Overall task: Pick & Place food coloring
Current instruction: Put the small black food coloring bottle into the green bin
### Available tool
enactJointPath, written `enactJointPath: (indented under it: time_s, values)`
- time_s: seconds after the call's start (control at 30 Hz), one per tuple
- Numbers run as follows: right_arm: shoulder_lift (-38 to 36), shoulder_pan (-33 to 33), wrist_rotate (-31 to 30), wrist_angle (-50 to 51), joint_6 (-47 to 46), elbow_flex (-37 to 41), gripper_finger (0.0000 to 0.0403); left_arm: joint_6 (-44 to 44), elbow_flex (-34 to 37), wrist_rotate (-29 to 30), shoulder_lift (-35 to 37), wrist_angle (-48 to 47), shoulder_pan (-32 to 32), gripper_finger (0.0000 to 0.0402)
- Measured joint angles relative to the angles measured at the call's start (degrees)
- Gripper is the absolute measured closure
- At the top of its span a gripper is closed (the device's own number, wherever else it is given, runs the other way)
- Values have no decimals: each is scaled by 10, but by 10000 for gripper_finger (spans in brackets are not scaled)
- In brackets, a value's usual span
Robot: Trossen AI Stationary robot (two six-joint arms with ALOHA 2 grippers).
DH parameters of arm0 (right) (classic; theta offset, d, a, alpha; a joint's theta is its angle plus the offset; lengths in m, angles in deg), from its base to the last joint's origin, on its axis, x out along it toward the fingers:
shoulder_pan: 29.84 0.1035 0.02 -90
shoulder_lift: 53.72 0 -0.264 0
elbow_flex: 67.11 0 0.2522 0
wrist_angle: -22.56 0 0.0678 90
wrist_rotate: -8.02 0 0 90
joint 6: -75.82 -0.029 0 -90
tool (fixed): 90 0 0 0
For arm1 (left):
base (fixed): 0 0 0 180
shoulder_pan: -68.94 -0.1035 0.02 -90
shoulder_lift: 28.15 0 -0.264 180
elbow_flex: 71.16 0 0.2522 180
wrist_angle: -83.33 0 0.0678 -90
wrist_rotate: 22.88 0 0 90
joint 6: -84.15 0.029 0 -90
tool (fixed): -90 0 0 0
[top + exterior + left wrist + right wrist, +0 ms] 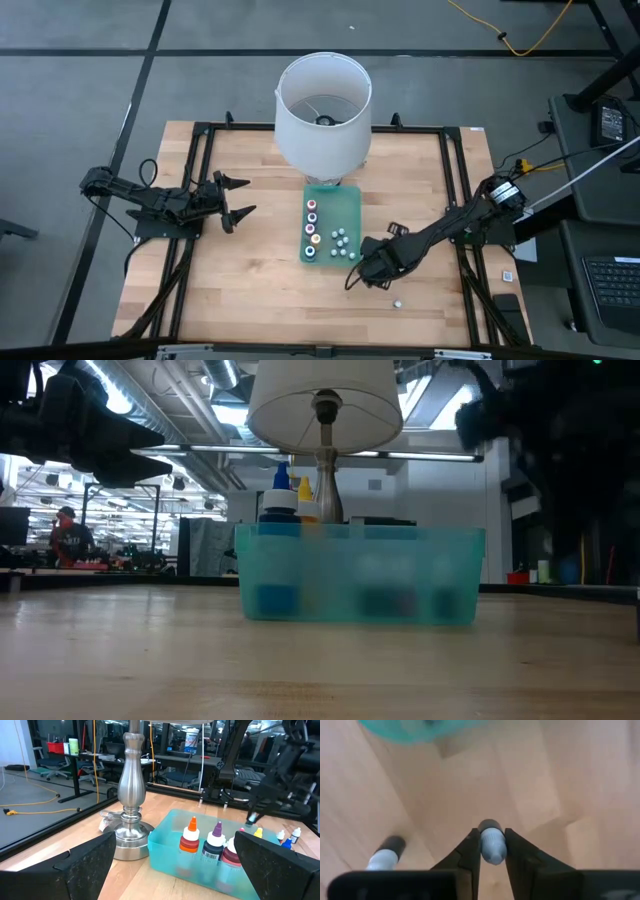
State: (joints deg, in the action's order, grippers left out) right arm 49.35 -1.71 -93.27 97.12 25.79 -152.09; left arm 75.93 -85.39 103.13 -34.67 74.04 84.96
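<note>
The food coloring bottles stand upright in a row inside a teal tray, with smaller ones beside them; the left wrist view shows their orange, purple and red tips. My right gripper is low over the table just off the tray's near right corner, shut on one tiny dark bottle with a whitish cap. Another tiny bottle stands upright on the wood nearby. My left gripper waits open, left of the tray. My right gripper pinches the tiny bottle's whitish cap between its two fingers. The dark bottom end sticks out past the fingertips. The fingers point down at the table. The bottle is clear of the wood.
A lamp with a white shade and a metal base stands at the tray's far end. A black frame borders the table on both sides. Bare wood lies near and left of the tray.
</note>
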Motion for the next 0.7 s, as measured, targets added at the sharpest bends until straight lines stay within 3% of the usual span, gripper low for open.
enactJointPath:
  time_s: [0.43, 0.7]
  values:
    - [-1, -92, -58, 53, 183, -154, 337, 0, 0, 0, 0, 0, 0, 2]
    - [-1, -170, -63, 24, 220, -158, 336, 0, 0, 0, 0, 0, 0, 2]
